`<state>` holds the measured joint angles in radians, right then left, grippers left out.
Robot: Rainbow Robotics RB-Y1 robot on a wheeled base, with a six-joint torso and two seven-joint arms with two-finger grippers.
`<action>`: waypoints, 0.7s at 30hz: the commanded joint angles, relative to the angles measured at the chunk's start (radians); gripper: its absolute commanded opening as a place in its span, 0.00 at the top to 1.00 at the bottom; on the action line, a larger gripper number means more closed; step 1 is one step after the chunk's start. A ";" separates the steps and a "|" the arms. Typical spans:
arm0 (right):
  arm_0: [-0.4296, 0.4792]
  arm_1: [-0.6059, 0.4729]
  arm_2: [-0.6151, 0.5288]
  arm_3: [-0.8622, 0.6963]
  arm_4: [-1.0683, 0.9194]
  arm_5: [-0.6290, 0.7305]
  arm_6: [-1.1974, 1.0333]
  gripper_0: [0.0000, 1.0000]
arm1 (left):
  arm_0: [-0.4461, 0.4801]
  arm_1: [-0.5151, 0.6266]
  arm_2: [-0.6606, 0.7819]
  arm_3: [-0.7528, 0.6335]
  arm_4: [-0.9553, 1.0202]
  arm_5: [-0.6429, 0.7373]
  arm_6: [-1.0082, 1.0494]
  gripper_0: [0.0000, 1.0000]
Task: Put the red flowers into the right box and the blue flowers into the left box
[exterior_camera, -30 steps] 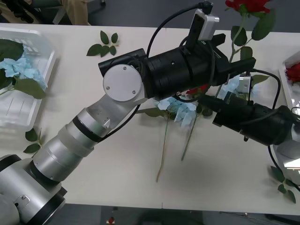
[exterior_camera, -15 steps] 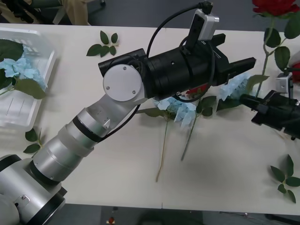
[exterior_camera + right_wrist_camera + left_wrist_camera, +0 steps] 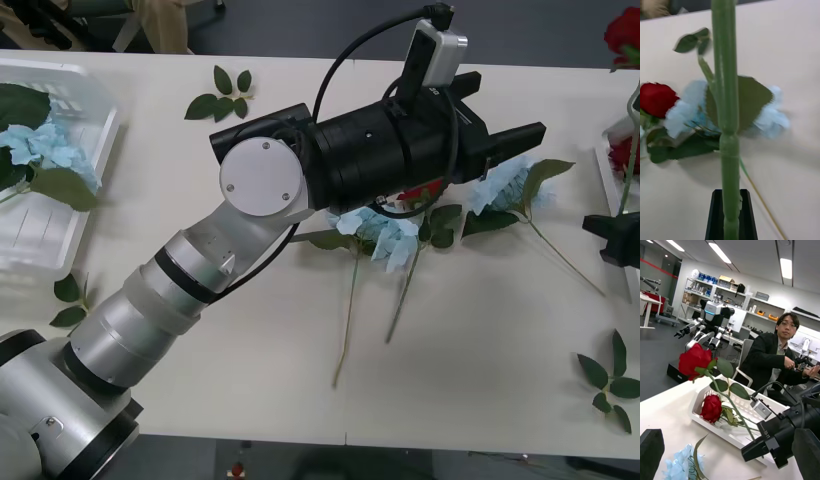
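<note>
My right gripper (image 3: pixel 612 235) is at the table's right edge, shut on the green stem (image 3: pixel 725 112) of a red flower whose bloom (image 3: pixel 625 35) stands high above the right box (image 3: pixel 603 165). The left wrist view shows that bloom (image 3: pixel 694 360) over the right box (image 3: pixel 700 416), where another red flower (image 3: pixel 711 408) lies. My left gripper (image 3: pixel 505 110) hangs open over mid-table, holding nothing. Blue flowers (image 3: pixel 505 185) (image 3: pixel 380 235) lie below it, with a red flower (image 3: pixel 655 99) beside them. The left box (image 3: pixel 95 150) holds a blue flower (image 3: pixel 35 145).
Loose green leaf sprigs lie at the far middle (image 3: pixel 222 95), the near left (image 3: pixel 70 300) and the near right (image 3: pixel 610 385) of the table. My left arm (image 3: pixel 260 190) spans the table's middle. A person sits behind the right box, touching nothing on the table.
My right arm has swung from mid-table to the right edge with the red flower, uncovering a blue flower and its stem. The left arm has not moved.
</note>
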<state>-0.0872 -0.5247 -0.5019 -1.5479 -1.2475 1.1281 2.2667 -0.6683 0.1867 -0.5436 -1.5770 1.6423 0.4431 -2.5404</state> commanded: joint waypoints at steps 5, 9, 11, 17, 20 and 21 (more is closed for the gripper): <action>0.011 -0.129 -0.029 -0.014 0.249 -0.008 -0.303 1.00 | 0.049 -0.010 0.027 -0.006 0.002 -0.023 -0.017 0.00; 0.011 -0.182 -0.035 -0.014 0.382 0.032 -0.415 1.00 | 0.070 -0.001 0.037 -0.038 0.014 -0.038 -0.017 0.00; 0.011 -0.212 -0.032 -0.014 0.441 0.044 -0.466 1.00 | 0.070 0.042 0.040 -0.084 0.030 -0.047 -0.017 0.00; 0.011 -0.267 -0.018 -0.014 0.583 0.050 -0.579 1.00 | 0.085 0.189 0.051 -0.143 0.160 -0.047 -0.017 0.00; 0.003 -0.278 -0.004 -0.014 0.645 0.056 -0.630 1.00 | 0.108 0.234 0.054 -0.138 0.232 -0.046 -0.015 0.00; 0.001 -0.282 0.002 -0.014 0.671 0.056 -0.648 1.00 | 0.118 0.249 0.060 -0.132 0.249 -0.046 -0.015 0.00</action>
<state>-0.0733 -0.7701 -0.5187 -1.5475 -0.6267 1.1796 1.7100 -0.5780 0.4032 -0.5010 -1.6872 1.8559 0.4073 -2.5404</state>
